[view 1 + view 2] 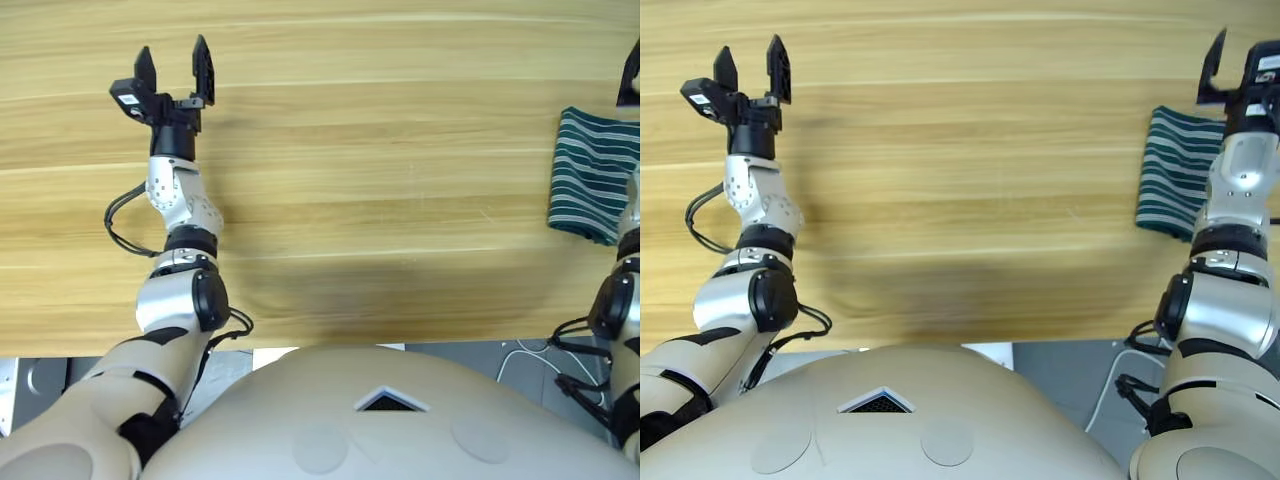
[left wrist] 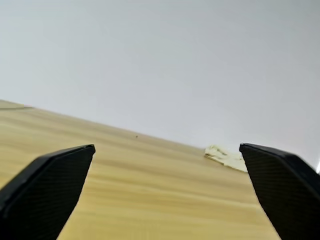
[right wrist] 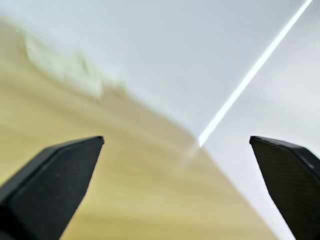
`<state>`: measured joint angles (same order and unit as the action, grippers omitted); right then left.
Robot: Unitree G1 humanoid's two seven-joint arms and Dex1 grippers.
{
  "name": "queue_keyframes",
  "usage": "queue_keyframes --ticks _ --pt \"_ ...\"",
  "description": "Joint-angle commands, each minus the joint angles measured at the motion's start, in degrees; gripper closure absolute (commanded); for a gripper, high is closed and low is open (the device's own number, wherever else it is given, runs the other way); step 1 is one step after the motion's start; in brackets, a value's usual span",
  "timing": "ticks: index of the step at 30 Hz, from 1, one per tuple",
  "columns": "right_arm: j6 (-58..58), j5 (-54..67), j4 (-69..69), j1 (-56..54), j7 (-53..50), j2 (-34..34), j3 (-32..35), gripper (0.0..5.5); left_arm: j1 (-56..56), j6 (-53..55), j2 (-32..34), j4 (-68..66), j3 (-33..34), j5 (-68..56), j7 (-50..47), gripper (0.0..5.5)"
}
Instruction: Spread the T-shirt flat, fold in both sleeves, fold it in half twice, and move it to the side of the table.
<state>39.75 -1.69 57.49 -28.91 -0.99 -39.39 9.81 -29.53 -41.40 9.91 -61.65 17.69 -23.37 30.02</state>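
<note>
Left tool (image 1: pixel 174 48) hangs released over the desk's (image 1: pixel 380 200) left part, while right tool (image 3: pixel 176 139), likewise spread wide, sits near the folded striped T-shirt (image 1: pixel 1175 170) lying on the desk's right side.

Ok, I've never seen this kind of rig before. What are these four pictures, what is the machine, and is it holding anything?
The machine is a humanoid robot with two arms, each ending in a gripper with two fingers. The top two pictures come from a stereo camera on its head, looking down over its arms at a wooden table. The other two come from a camera on each wrist, looking out between that gripper's black fingers.

On the table lies a green-and-white striped T-shirt, already folded small, at the robot's right side. The left gripper is over bare wood on the robot's left, with its fingers apart. The right gripper is up by the T-shirt, and its fingers are apart too. Neither holds anything.
</note>
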Motion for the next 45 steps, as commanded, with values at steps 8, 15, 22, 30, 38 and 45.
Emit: queue_keyframes --ticks 8,15,22,30,38,45 --pt "-1.9 -11.0 6.49 -5.1 -5.49 20.69 -12.28 0.1 -4.55 15.24 4.97 -12.15 -51.13 71.18 -67.87 0.11" --pt "-9.7 -9.87 17.16 -8.01 -6.58 24.74 -10.59 0.1 -7.45 22.58 2.09 -15.27 -61.58 80.66 -77.77 0.11" --pt "-12.38 -12.11 19.05 -7.13 -8.47 26.23 -11.86 0.1 -7.34 16.73 0.87 -17.38 -55.15 70.62 -62.41 0.11" --pt "-12.24 -11.23 19.06 -6.4 -8.16 25.84 -10.73 0.1 -7.42 16.49 0.84 -16.7 -56.25 70.08 -62.19 0.11" --pt "-11.73 -11.72 19.03 -5.89 -9.23 25.15 -10.66 0.1 -7.98 16.87 -0.01 -16.82 -56.69 70.1 -61.66 0.11" --pt "-12.11 -11.53 19.22 -6.22 -8.85 25.19 -10.34 0.1 -8.17 17.25 -0.09 -16.95 -56.56 69.87 -61.33 0.11"
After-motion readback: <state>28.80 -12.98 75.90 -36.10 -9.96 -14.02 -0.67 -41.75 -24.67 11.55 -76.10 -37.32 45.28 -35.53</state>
